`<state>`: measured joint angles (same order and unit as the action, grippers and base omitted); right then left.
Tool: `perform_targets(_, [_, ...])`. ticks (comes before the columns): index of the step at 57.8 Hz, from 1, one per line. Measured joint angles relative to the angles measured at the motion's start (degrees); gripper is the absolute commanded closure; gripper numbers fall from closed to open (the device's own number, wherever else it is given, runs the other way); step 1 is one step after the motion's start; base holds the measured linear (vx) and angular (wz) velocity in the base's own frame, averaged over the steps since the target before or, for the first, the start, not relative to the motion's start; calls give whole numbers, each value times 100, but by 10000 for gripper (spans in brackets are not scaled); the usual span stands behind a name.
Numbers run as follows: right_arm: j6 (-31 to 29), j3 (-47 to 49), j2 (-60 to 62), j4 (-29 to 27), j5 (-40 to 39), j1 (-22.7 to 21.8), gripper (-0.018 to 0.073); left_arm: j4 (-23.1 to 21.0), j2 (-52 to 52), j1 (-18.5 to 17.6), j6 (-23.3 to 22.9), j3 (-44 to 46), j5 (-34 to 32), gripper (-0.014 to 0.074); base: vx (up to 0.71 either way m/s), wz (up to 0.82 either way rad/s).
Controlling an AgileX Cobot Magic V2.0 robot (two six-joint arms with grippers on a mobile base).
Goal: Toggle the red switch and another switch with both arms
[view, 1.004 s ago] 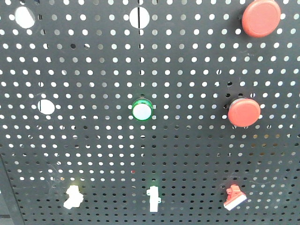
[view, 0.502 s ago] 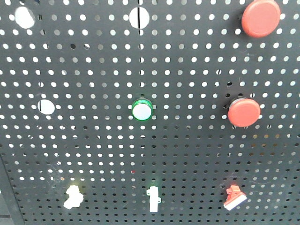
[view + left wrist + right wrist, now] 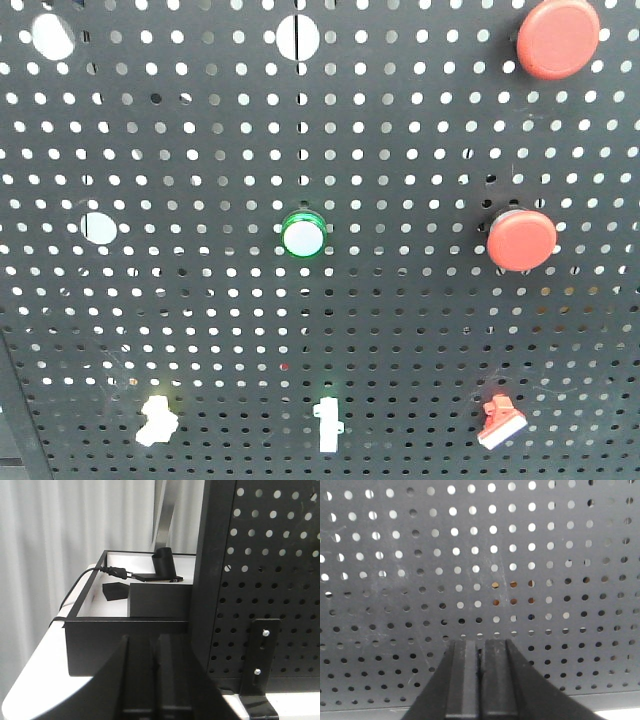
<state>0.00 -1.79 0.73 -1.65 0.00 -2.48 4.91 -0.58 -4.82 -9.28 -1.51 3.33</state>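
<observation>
The red switch [image 3: 499,421], small with a white-tipped lever, sits low on the right of the black pegboard [image 3: 400,130] in the front view. Two white toggle switches are in the same row: one at the left [image 3: 155,421] and one in the middle [image 3: 326,426]. Neither arm shows in the front view. My left gripper [image 3: 155,642] is shut with nothing in it, pointing past the pegboard's left edge at a black box [image 3: 125,640]. My right gripper [image 3: 480,646] is shut and empty, facing bare pegboard [image 3: 470,540]; no switch shows there.
Two big round red push-buttons [image 3: 558,38] [image 3: 521,240] and a green-ringed white button [image 3: 303,236] are mounted higher on the board. In the left wrist view a cable [image 3: 85,577], a black cylinder [image 3: 164,565] and a metal bracket [image 3: 261,665] stand near the board.
</observation>
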Motion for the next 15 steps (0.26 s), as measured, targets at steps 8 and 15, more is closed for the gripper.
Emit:
perform_targets(8, [0,0,0,0,0,0,565,0,0,0,0,0,0,594,0,0])
perform_targets(15, [0,0,0,0,0,0,565,0,0,0,0,0,0,594,0,0])
